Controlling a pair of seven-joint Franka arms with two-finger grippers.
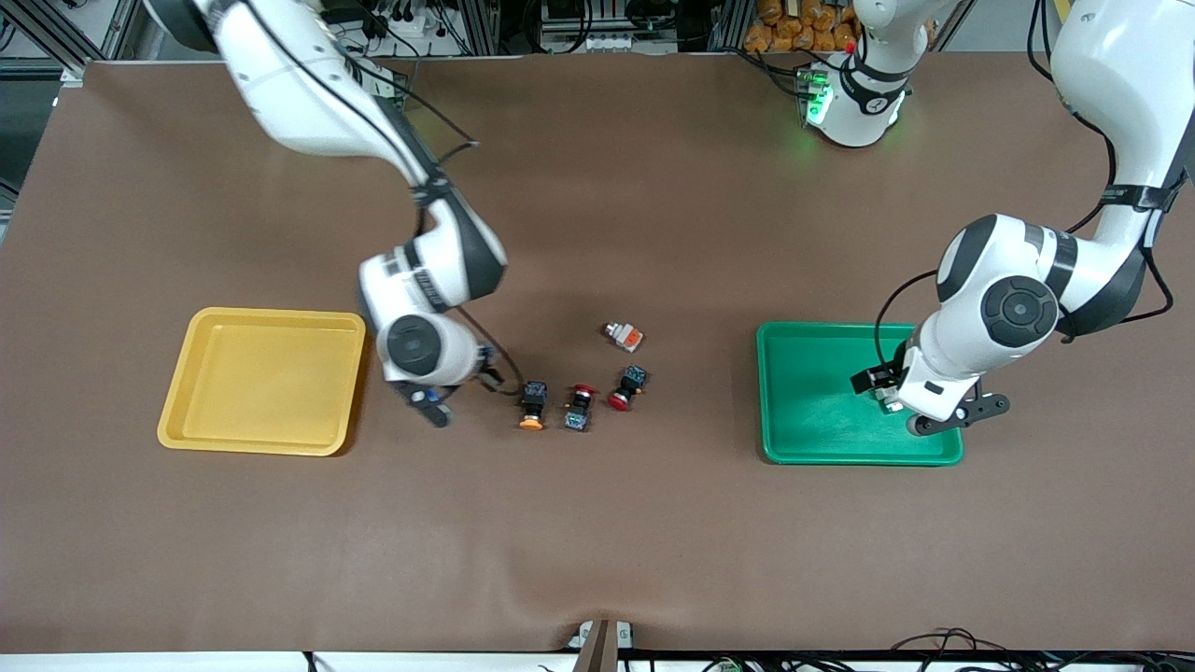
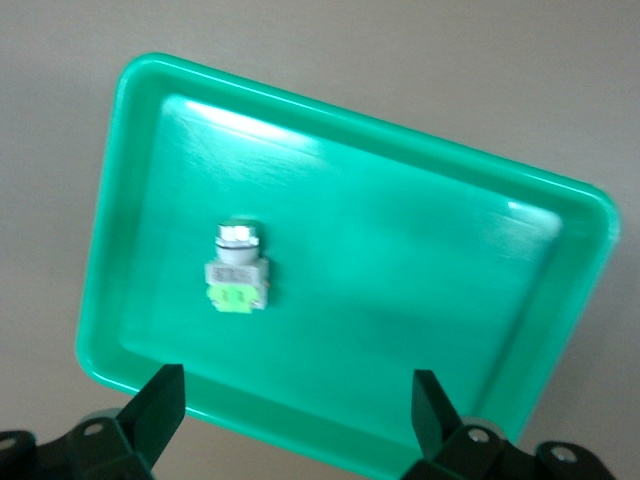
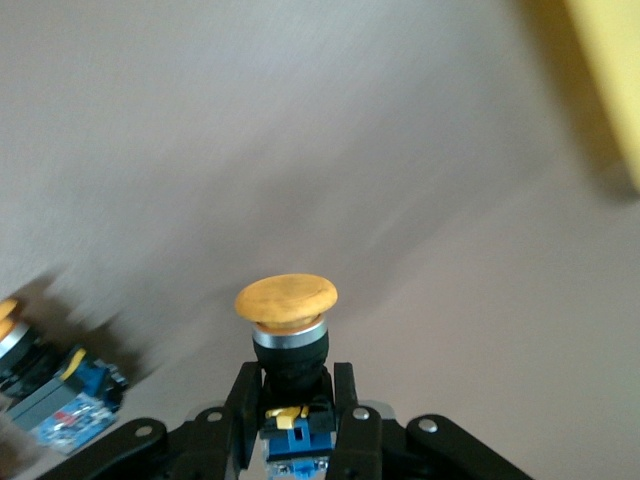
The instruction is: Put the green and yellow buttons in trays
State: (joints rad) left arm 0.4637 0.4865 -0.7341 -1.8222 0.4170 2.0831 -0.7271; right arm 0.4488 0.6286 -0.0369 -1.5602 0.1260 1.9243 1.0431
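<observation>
Yellow-capped button is pinched by right gripper beside yellow tray (left gripper spread over green tray).

Your right arm reached in from its base and bent down at the wrist, so the right gripper hung low between the yellow tray and the loose buttons, its fingers clamped on a yellow-capped button. Your left arm folded at the elbow, and the left gripper hung over the green tray, fingers apparently spread wide and holding nothing.
</observation>
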